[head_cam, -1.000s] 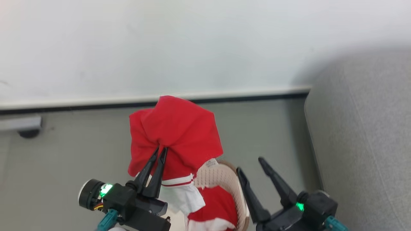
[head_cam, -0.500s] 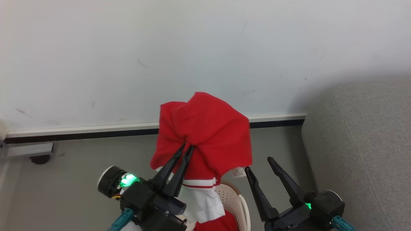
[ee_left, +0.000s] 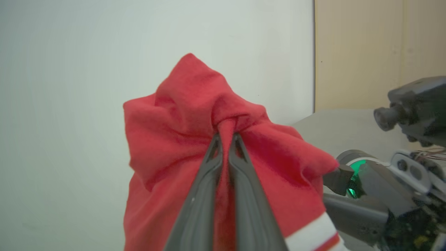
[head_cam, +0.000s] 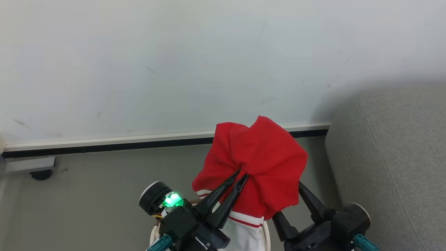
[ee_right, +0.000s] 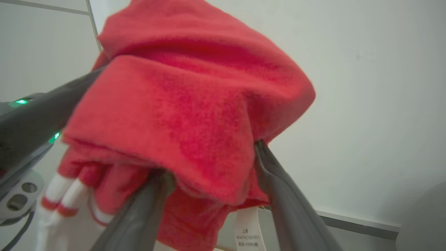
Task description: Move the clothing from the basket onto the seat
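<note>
Clothing (head_cam: 264,157) of bright red fabric is held up in a bunch above the basket (head_cam: 152,237), to the left of the seat (head_cam: 393,157) and apart from it. A gathered fold at the middle of the clothing is pinched by the left gripper (head_cam: 243,174), whose two dark fingers (ee_left: 205,195) are clenched almost together on the fabric. From that pinch the fabric falls outward on all sides, and a white band (head_cam: 244,237) edged with thin red stripes is seen at its near, lower hem. The right gripper (ee_right: 210,160) is placed just to the right of the left one, with its fingers (ee_right: 282,195) spread wide and closed on nothing. Their tips are covered by the hanging red fabric, which is draped over and between them. A small white label (ee_right: 248,228) is seen dangling below the fabric between those fingers. Parts of the cream rim of the basket are seen at the near edge, under the grippers. The grey seat is set at the right against the pale wall (head_cam: 174,62), and a grey floor (head_cam: 87,195) with a skirting board (head_cam: 104,143) is seen at the left.
</note>
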You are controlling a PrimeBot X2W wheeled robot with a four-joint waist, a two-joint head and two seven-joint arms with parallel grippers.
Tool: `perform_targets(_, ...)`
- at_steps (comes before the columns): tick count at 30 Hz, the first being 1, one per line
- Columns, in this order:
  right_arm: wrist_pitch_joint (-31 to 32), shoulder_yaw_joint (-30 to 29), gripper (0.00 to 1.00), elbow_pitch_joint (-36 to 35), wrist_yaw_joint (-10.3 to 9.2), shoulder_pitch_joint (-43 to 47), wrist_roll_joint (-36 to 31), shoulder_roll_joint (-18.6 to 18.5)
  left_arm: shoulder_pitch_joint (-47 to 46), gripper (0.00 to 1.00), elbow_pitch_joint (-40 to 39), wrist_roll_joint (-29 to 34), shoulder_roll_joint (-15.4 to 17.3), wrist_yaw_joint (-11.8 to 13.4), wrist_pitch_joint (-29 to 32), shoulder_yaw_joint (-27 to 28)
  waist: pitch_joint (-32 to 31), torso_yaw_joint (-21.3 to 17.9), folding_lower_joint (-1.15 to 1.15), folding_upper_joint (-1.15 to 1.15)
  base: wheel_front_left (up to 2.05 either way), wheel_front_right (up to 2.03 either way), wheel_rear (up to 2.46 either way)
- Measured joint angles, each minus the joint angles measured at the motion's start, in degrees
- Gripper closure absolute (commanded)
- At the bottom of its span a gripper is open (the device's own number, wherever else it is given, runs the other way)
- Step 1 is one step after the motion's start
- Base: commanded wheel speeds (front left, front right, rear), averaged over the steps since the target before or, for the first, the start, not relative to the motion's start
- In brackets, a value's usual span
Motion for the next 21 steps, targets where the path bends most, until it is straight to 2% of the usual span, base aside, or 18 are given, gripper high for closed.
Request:
perform_targets(2,0.0,-0.4,0.0,-0.2,0.0,-0.3,-1.1,0.1,-0.4,1.0,-0.1,-0.3,0.0,-0.3,0.0,-0.6,0.1,-0.1,0.0,0.0,0.0,0.0,0.0)
perform_targets(3,0.0,-0.5,0.57,-0.5,0.0,-0.4,-1.5,0.3,-0.6,1.0,-0.1,-0.4,0.1,-0.4,0.0,-0.7,0.1,-0.2,0.0,0.0,0.0,0.0,0.0)
perform_targets(4,0.0,-0.5,1.0,-0.7,0.0,-0.4,-1.8,0.5,-0.7,1.0,0.0,-0.4,0.2,-0.4,0.0,-0.8,0.1,-0.3,0.0,0.01,0.0,0.0,0.0)
perform_targets(12,0.0,-1.5,1.0,-1.2,0.0,0.0,-2.8,0.8,-0.8,1.0,1.6,-1.5,0.6,-0.5,0.0,-0.8,-0.1,-1.0,0.0,0.01,0.0,0.0,0.0)
perform_targets(13,0.0,-1.5,1.0,-1.2,0.0,0.0,-2.8,0.8,-0.8,0.88,1.6,-1.5,0.6,-0.5,0.0,-0.8,-0.1,-1.0,0.0,0.01,0.0,0.0,0.0)
perform_targets(14,0.0,-1.7,1.0,-1.2,0.0,0.2,-2.9,0.9,-0.8,0.64,1.7,-1.5,0.6,-0.4,0.0,-0.7,-0.2,-1.1,0.0,0.01,0.0,0.0,0.0)
perform_targets(15,0.0,-1.9,1.0,-1.3,0.0,0.3,-2.9,0.9,-0.7,0.0,1.7,-1.6,0.5,-0.4,0.0,-0.4,-0.2,-1.2,0.0,0.01,0.0,0.0,0.0)
perform_targets(21,0.0,-2.9,1.0,-1.4,0.0,0.7,-3.0,1.5,-0.3,0.0,2.2,-2.4,0.4,-0.4,0.0,0.1,-0.1,-1.6,0.0,0.01,0.0,0.0,0.0)
